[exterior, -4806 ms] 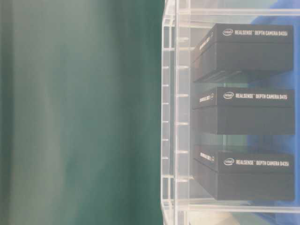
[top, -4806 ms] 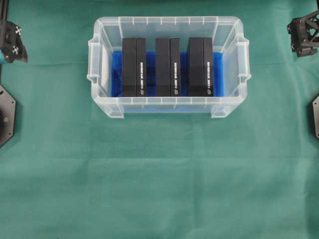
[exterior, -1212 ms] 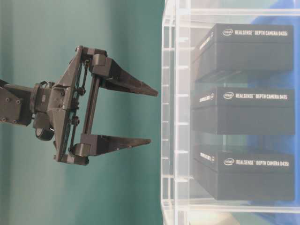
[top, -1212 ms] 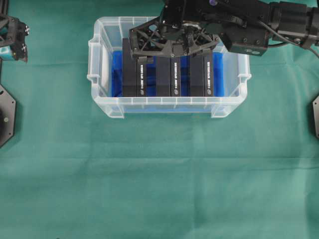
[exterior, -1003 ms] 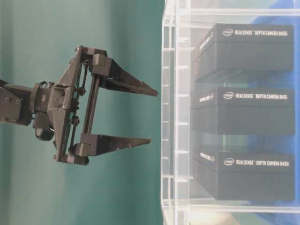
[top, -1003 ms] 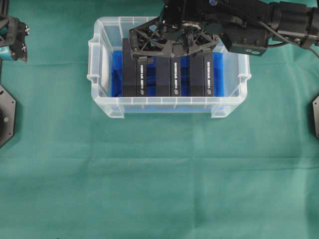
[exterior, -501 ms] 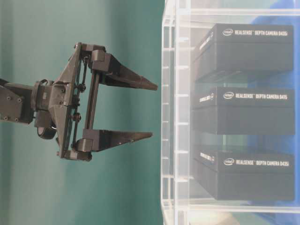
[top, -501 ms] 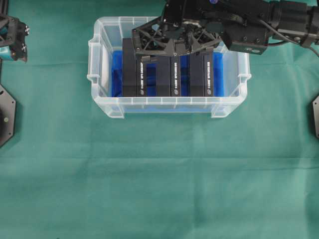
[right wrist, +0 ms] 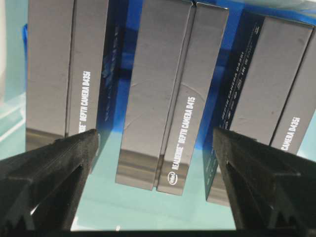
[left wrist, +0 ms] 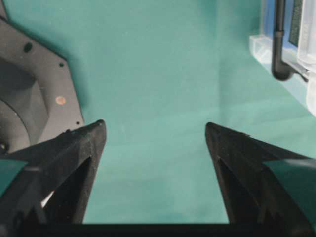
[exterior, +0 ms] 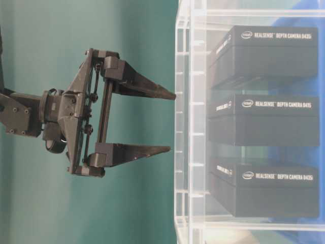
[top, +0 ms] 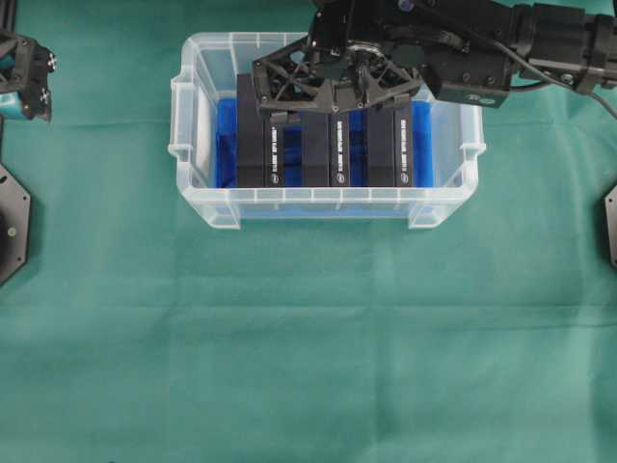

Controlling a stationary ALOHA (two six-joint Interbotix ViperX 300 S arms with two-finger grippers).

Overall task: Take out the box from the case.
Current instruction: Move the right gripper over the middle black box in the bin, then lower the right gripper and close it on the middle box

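While the right gripper (right wrist: pixel 157 163) is hanging over the case (top: pixel 193 207) with its jaws spread as wide as they go and nothing between them, the step in hand reads as the approach, the grasp not yet begun.

Item, right gripper: pointing down over the rear half of the case; its two fingers (right wrist: pixel 54 163) are sitting either side of the middle box in the wrist view, with open space on both flanks; in the table-level view the tips are standing just short of the case rim, apart from it.

Item, middle box (right wrist: pixel 163 98): directly below and between the jaws; standing on edge on the blue lining (top: pixel 227 145); the likely target, judged by the centring.

Item, left box (right wrist: pixel 64 69) and right box (right wrist: pixel 266 94): each lying just beyond a finger, with a narrow blue gap separating it from the middle box.

Item, case: surrounding all three boxes beneath the gripper; resting on the green cloth (top: pixel 308 338).

Item, left gripper (left wrist: pixel 155 131): well apart from the case, jaws standing wide and holding nothing, looking down on bare cloth.

Next move, as a judgement: lowering straight so each finger is entering its gap without catching a neighbouring box; closing on the middle box's broad faces; lifting clear of the rim.
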